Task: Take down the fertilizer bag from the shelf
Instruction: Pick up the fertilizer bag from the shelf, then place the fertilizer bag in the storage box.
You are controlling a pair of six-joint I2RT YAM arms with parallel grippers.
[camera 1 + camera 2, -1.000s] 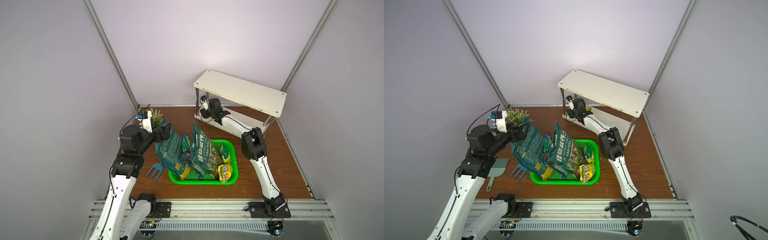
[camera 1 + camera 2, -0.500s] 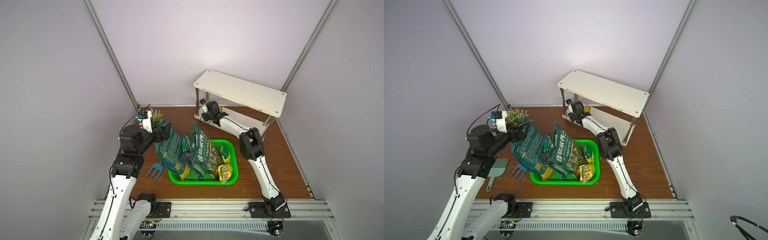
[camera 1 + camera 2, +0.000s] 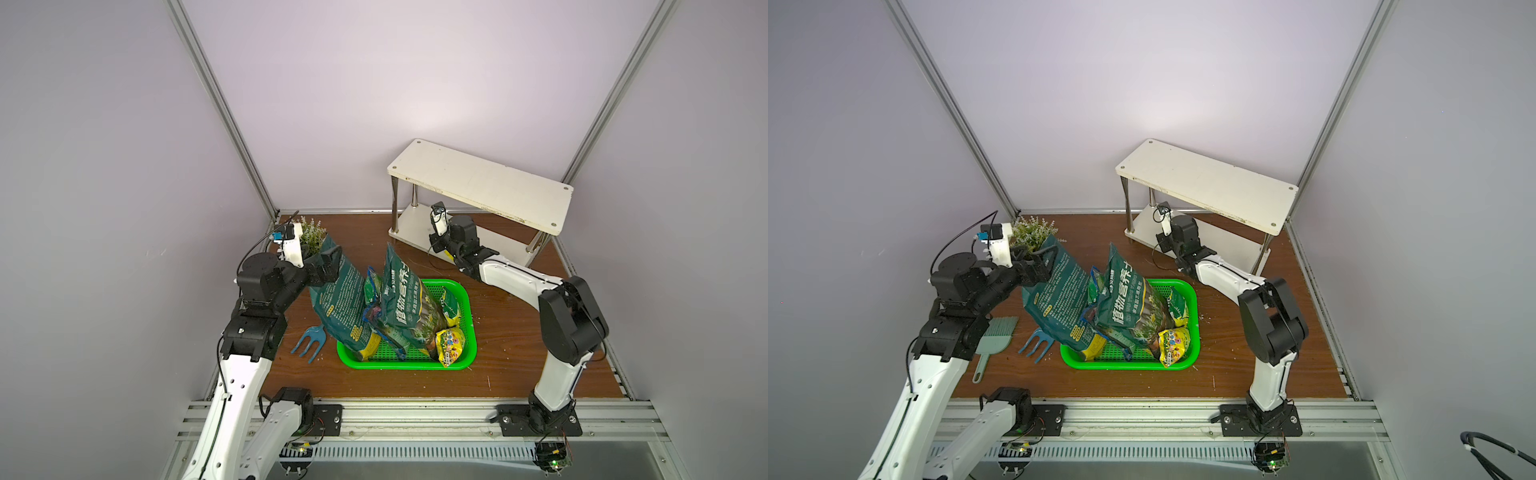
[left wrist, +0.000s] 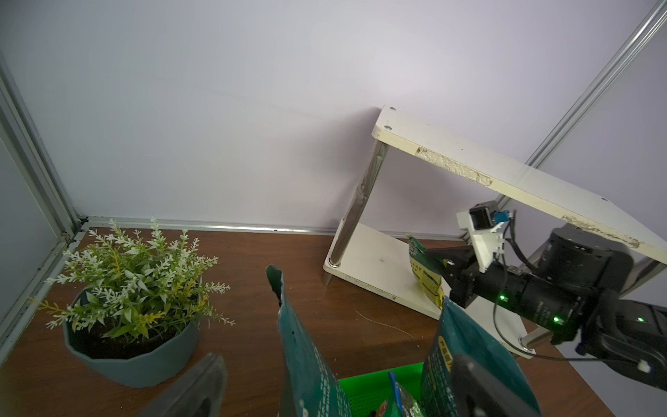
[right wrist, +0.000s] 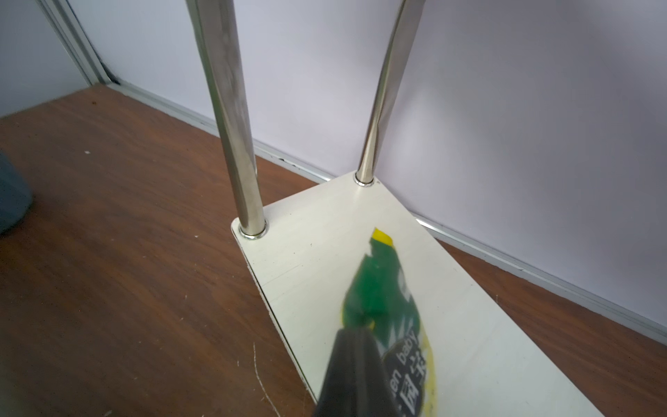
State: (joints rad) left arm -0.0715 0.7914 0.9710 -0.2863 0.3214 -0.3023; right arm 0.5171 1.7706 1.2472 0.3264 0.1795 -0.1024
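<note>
1. Wrist view, right arm: the right end effector (image 5: 348,361) is pinched fully closed on the fertilizer bag (image 5: 382,292), a green and yellow pouch that is blurred here. The pouch is over the lower board of the shelf (image 5: 317,245), close to the two chrome legs (image 5: 234,126) at the board's left end.
2. Left wrist view: the left end effector (image 4: 339,361) is spread wide and grips nothing. The top edge of a dark green bag (image 4: 299,343) stands between its fingers. A potted plant (image 4: 133,289) sits at the far left of the worktop (image 4: 252,270). Across the scene, the fertilizer bag is tilted over the shelf's lower board, pinched near its top by the right end effector. Whether its base touches the lower board cannot be told.
3. Both top views: the shelf stands at the far right. A green basket (image 3: 465,291) near the middle holds several bags, and the dark green bag leans out over its left rim. A blue hand fork (image 3: 309,338) lies just left of the basket. The fertilizer bag is mostly hidden behind the right end effector.
</note>
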